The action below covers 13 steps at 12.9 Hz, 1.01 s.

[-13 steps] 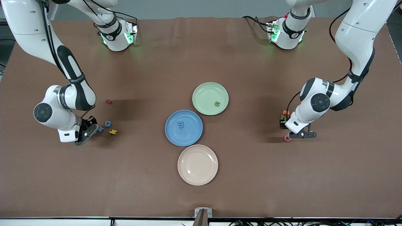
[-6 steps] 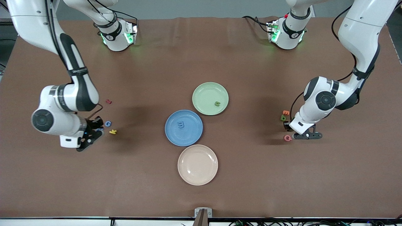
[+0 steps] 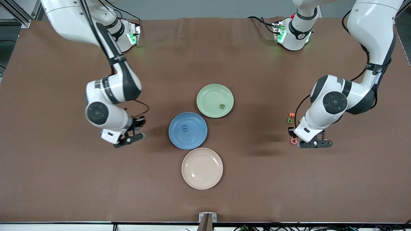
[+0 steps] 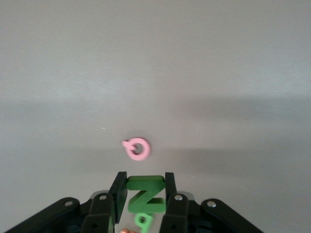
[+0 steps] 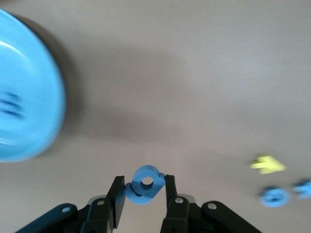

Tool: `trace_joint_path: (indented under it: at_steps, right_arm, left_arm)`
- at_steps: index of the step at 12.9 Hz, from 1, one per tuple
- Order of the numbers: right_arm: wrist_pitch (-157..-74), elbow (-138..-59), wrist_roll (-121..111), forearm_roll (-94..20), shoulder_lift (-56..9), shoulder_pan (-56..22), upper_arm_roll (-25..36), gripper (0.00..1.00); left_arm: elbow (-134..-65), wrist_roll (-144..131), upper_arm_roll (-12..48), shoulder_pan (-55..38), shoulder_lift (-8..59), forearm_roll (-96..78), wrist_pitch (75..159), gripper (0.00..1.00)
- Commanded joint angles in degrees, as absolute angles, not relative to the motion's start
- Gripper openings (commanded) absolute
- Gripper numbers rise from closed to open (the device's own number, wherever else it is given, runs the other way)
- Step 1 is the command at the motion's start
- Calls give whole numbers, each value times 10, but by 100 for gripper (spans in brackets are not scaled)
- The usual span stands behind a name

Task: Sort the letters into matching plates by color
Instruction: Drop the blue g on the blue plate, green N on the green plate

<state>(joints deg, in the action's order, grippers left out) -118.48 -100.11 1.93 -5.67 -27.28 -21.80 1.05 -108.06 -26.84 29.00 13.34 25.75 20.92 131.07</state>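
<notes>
A wide brown table carries three round shallow plastic plates in its middle. The pale green plate is farthest from the front camera and holds one small green foam letter. The medium blue plate is just beside it, nearer to the camera, and one small blue foam letter lies in it. The beige plate is nearest to the camera.

The right gripper hangs above the bare table, between the blue plate and the right arm's end. Its jaws are closed on a blue foam letter with a round hole. In the right wrist view, a yellow foam letter and two more blue foam letters lie on the table, away from the plates.

The left gripper is raised over the table toward the left arm's end. Its jaws are closed on a green foam letter Z. Just beside it on the table are a pink ring-shaped foam letter, a small green foam letter with a hole and an orange foam letter. These three lie close together, well apart from the plates.
</notes>
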Motion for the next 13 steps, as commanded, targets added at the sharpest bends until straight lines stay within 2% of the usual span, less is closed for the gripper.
trace_joint_path:
  at_steps: [1,5,13]
  right_arm:
    - [-1184,-960,135,-93,-305,-270,15,23]
    - [-1234,-932,226,-133,-345,-329,15,23]
    - [-1282,-890,301,-128,-412,-375,16,23]
  left_arm:
    - [-1075,-299,321,135,257,188,1292,0]
    - [-1074,-388,364,121,271,188,1288,0]
    - [-1083,-568,368,26,282,187,1281,0]
